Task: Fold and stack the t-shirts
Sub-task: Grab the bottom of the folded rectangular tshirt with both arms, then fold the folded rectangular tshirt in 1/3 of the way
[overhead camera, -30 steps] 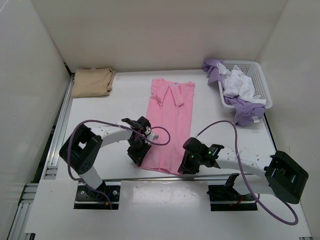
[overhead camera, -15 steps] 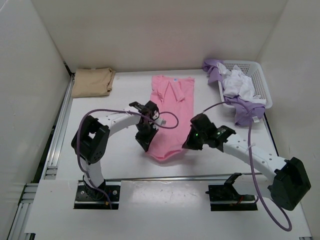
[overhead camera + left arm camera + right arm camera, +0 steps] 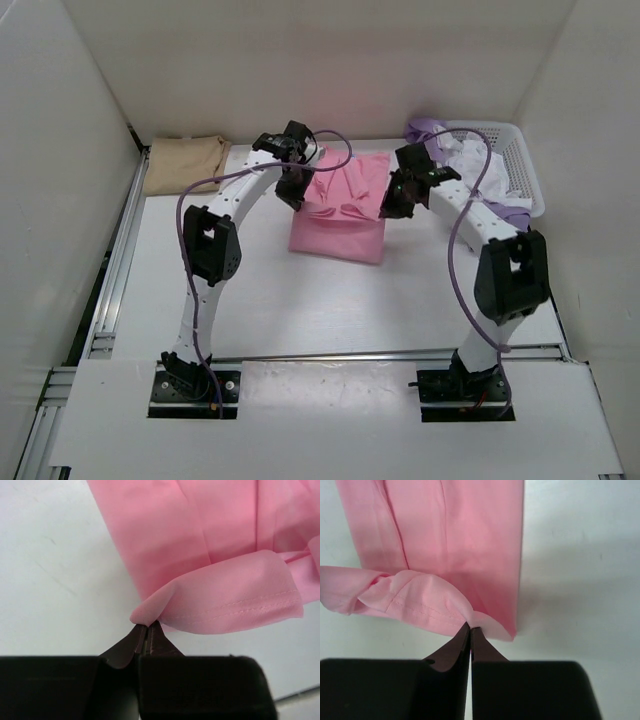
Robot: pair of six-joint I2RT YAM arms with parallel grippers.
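The pink t-shirt (image 3: 338, 218) lies partly folded at the far middle of the table, its hem brought up to about its middle. My left gripper (image 3: 296, 193) is shut on the hem's left corner (image 3: 150, 611). My right gripper (image 3: 391, 205) is shut on the hem's right corner (image 3: 470, 617). The tan-beige t-shirt (image 3: 185, 163) lies folded at the far left. The white t-shirt (image 3: 470, 165) and the lavender t-shirt (image 3: 492, 212) are bunched in and over the basket.
A white mesh basket (image 3: 524, 165) stands at the far right against the wall. White walls close in the table on three sides. A metal rail (image 3: 118, 262) runs along the left edge.
Both grippers have carried the pink shirt's near hem from the front of the table up to about the shirt's middle, folding it partway. Both arms are now stretched far out.
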